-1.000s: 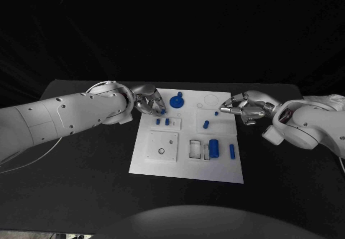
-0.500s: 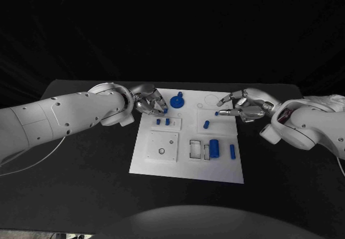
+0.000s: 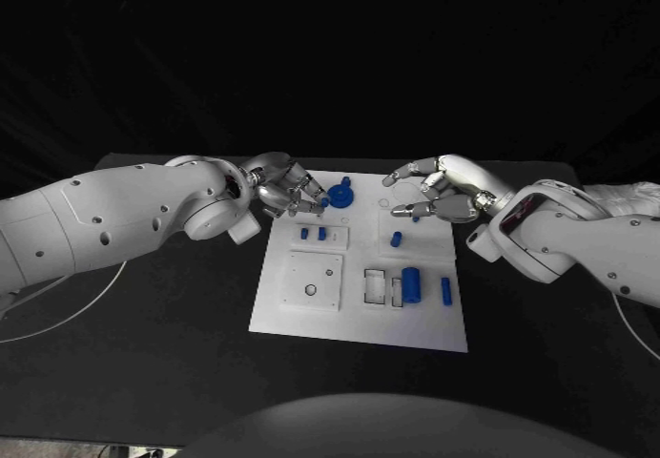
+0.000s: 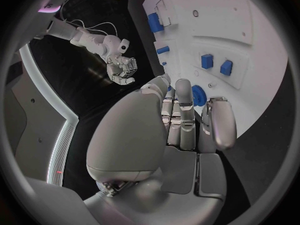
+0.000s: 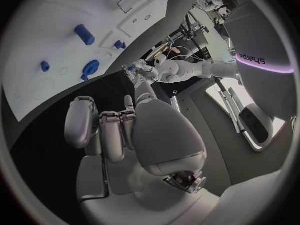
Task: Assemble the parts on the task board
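The white task board [image 3: 358, 305] lies mid-table with several blue parts on it. My left hand [image 3: 286, 191] hovers at the board's far left corner, fingers curled, and pinches a small blue part [image 3: 324, 202] at its fingertips, just beside the round blue part [image 3: 341, 198]. The left wrist view shows that hand [image 4: 181, 130] over the round part [image 4: 199, 94]. My right hand [image 3: 441, 191] floats above the board's far right area with fingers spread and nothing in them. A small blue peg [image 3: 416, 216] stands on the board just under it.
Two small blue pieces [image 3: 312, 232] sit in a recess on the board's left. A blue peg [image 3: 395, 239] stands mid-board. A blue cylinder [image 3: 410, 281] and a short bar [image 3: 445, 291] lie nearer me. A white cable [image 3: 69, 310] trails at the left.
My right hand has shifted left. The left hand has moved slightly right toward the round part, carrying its small piece.
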Robot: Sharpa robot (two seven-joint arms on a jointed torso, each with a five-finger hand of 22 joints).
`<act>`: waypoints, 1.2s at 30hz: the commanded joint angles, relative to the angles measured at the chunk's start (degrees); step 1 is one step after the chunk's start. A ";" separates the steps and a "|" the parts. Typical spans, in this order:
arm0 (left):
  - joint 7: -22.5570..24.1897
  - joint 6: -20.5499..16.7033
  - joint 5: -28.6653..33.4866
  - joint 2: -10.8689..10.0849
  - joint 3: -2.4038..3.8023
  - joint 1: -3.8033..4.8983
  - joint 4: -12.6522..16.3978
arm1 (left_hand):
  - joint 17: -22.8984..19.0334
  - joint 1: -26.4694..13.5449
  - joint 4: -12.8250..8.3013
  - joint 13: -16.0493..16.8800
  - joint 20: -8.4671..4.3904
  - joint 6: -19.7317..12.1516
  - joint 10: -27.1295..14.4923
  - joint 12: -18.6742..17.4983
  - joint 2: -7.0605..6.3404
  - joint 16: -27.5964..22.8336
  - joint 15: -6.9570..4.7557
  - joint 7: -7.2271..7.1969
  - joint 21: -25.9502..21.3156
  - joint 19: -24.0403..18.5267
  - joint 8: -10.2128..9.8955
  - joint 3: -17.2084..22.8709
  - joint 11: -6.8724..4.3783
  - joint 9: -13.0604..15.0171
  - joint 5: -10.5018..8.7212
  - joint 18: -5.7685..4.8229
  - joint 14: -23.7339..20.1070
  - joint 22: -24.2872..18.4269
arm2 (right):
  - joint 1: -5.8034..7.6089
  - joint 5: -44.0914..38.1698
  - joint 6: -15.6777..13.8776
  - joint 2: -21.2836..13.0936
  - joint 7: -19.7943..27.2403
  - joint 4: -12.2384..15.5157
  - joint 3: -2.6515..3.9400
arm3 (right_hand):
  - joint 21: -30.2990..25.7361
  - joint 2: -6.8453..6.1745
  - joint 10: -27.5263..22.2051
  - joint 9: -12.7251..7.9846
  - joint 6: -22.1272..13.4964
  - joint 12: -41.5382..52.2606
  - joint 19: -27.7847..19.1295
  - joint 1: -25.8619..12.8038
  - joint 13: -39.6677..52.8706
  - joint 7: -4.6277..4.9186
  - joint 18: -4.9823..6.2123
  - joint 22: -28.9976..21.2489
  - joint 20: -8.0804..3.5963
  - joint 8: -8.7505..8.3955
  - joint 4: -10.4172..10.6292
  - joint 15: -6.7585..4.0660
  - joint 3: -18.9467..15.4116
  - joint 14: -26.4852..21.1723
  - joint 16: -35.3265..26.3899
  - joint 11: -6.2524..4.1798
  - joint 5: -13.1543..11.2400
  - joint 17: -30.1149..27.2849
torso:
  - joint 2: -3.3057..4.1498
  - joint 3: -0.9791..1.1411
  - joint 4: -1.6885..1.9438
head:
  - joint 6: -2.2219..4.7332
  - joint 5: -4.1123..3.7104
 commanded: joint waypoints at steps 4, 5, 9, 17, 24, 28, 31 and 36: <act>-1.90 4.26 10.25 -0.76 -0.01 0.24 1.63 | -0.12 0.43 0.02 -0.01 0.17 -0.14 -0.46 -0.16 0.30 -0.19 0.36 0.63 -0.76 -0.70 -0.16 -0.60 0.56 0.13 0.61 0.53 -0.43 10.76 | 0.00 -7.00 -4.24 2.32 2.29 -0.57 0.03 | 0.31 2.43 6.79 -0.22 0.71 0.06 0.01 4.08 3.66 -0.19 -0.70 9.71 -0.55 -0.22 -0.09 -2.97 0.54 3.16 0.32 -5.80 -0.36 10.56 | -0.07 -0.04 0.21 | 0.00 -0.11; -2.01 4.43 10.44 -0.88 -0.03 0.25 1.82 | -0.12 0.43 0.02 -0.01 0.18 -0.14 -0.46 -0.16 0.30 -0.19 0.37 0.64 -0.77 -0.71 -0.16 -0.61 0.56 0.13 0.61 0.53 -0.43 10.76 | 0.00 -7.20 -4.35 2.72 2.21 -0.75 0.04 | 0.37 2.35 6.80 -0.28 0.85 0.07 0.06 4.15 3.67 -0.18 -0.72 9.73 -0.59 -0.25 -0.11 -3.00 0.60 3.19 0.33 -5.83 -0.42 10.58 | -0.09 -0.07 0.26 | 0.00 -0.19; -2.30 4.89 11.53 -1.32 -0.14 0.28 2.54 | -0.14 0.46 0.01 -0.05 0.24 -0.11 -0.63 -0.12 0.26 -0.22 0.45 0.73 -1.08 -0.87 -0.13 -0.82 0.67 0.16 0.72 0.59 -0.56 10.67 | 0.00 -7.79 -4.80 4.17 2.09 -1.41 0.05 | 0.41 2.20 6.82 -0.45 1.38 0.08 0.12 4.47 3.67 -0.15 -0.73 9.74 -0.71 -0.32 -0.23 -3.10 0.89 3.23 0.35 -5.91 -0.58 10.61 | -0.14 -0.11 0.26 | 0.00 -0.36; -2.49 6.16 14.84 -1.90 -0.33 0.31 4.31 | -0.17 0.63 -0.07 -0.09 0.34 -0.17 -0.80 -0.01 0.21 -0.27 0.56 0.88 -1.48 -1.09 -0.14 -1.12 0.83 0.18 0.96 0.67 -0.77 10.56 | -0.04 -9.05 -5.96 7.21 2.44 -2.02 0.07 | 0.57 1.70 6.99 -0.99 2.17 0.19 0.29 4.60 3.77 -0.16 -0.79 9.80 -0.89 -0.79 -0.07 -3.23 1.26 3.30 0.35 -6.00 -2.10 10.64 | -0.12 0.00 0.33 | 0.00 -0.49; -2.72 7.36 17.89 -2.21 -0.53 0.31 5.64 | -0.19 0.66 -0.05 -0.12 0.42 -0.23 -0.93 0.08 0.21 -0.29 0.65 0.99 -1.65 -1.19 -0.16 -1.36 0.95 0.19 1.14 0.70 -0.90 10.51 | -0.22 -11.88 -5.84 9.44 2.53 -2.85 0.08 | 0.88 1.45 7.12 -1.20 2.70 0.30 0.52 4.88 3.88 -0.39 -0.87 9.89 -0.95 -0.91 -0.15 -3.28 1.52 3.35 0.38 -6.07 -2.72 10.70 | -0.14 -0.02 0.28 | 0.00 -0.40; -2.99 7.83 20.33 -2.46 -0.61 0.31 6.32 | -0.20 0.72 -0.07 -0.14 0.47 -0.27 -1.03 0.14 0.20 -0.30 0.70 1.03 -1.73 -1.23 -0.17 -1.52 1.00 0.19 1.32 0.71 -0.97 10.49 | -0.54 -13.24 -5.51 10.22 2.62 -3.35 0.08 | 1.05 1.31 7.28 -1.27 2.95 0.44 0.64 5.01 4.01 -0.53 -0.91 9.95 -0.98 -0.94 -0.19 -3.30 1.61 3.37 0.40 -6.11 -2.90 10.72 | -0.13 -0.02 0.17 | 0.00 -0.25; -3.24 8.09 21.25 -2.57 -0.64 0.31 6.62 | -0.21 0.76 -0.08 -0.15 0.50 -0.28 -1.08 0.17 0.21 -0.30 0.73 1.05 -1.79 -1.27 -0.17 -1.60 1.02 0.20 1.44 0.73 -1.01 10.48 | -0.85 -13.94 -5.66 10.45 3.06 -3.47 0.08 | 1.34 1.12 7.44 -1.35 3.22 0.58 0.82 5.03 4.15 -0.70 -0.98 10.04 -1.01 -0.97 -0.18 -3.33 1.65 3.43 0.45 -6.15 -3.12 10.79 | -0.13 -0.03 0.13 | 0.00 -0.13; -3.77 8.65 22.01 -2.74 -0.70 0.31 6.91 | -0.22 0.76 -0.04 -0.17 0.54 -0.30 -1.18 0.23 0.21 -0.31 0.77 1.07 -1.97 -1.37 -0.17 -1.79 1.05 0.21 1.62 0.76 -1.10 10.43 | -1.23 -15.06 -5.86 10.70 3.69 -3.53 0.08 | 1.71 0.82 7.60 -1.48 3.70 0.72 1.06 5.35 4.28 -1.08 -1.07 10.16 -1.08 -1.01 -0.32 -3.38 1.83 3.48 0.49 -6.24 -3.35 10.85 | -0.11 -0.04 -0.02 | 0.00 -0.06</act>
